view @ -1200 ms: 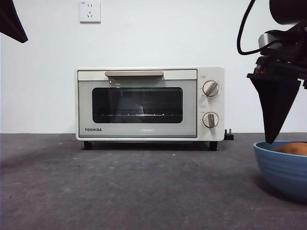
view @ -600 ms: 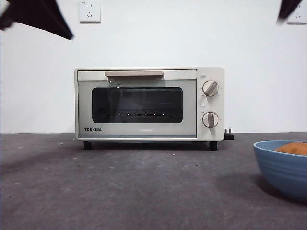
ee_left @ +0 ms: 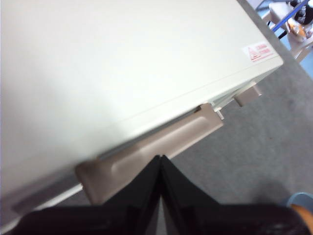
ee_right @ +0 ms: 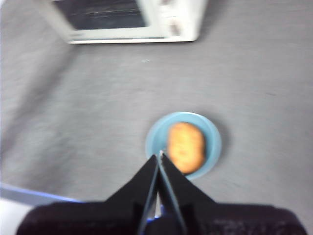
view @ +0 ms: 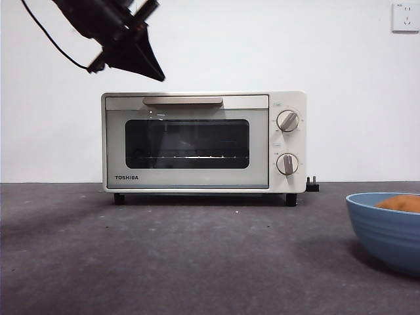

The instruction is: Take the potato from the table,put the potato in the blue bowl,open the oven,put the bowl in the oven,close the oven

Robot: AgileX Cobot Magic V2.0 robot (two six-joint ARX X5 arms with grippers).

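Observation:
The cream oven (view: 203,141) stands at the back of the table (view: 170,256) with its dark glass door closed. My left gripper (view: 155,73) hangs just above the oven's top left corner. In the left wrist view its jaws (ee_left: 160,158) are shut, empty, and right over the beige handle (ee_left: 186,134). The blue bowl (view: 387,230) sits at the front right with the potato (view: 400,203) inside. From high above, my right gripper (ee_right: 160,155) is shut and empty over the bowl (ee_right: 211,147) and potato (ee_right: 186,147).
A black plug (view: 314,186) lies by the oven's right foot. Two knobs (view: 287,121) are on the oven's right panel. A wall socket (view: 405,16) is at the upper right. The table's near edge (ee_right: 34,195) shows in the right wrist view.
The right arm has lifted away from the bowl and left the front view. The left arm has swung in from the top left corner toward the oven's handle.

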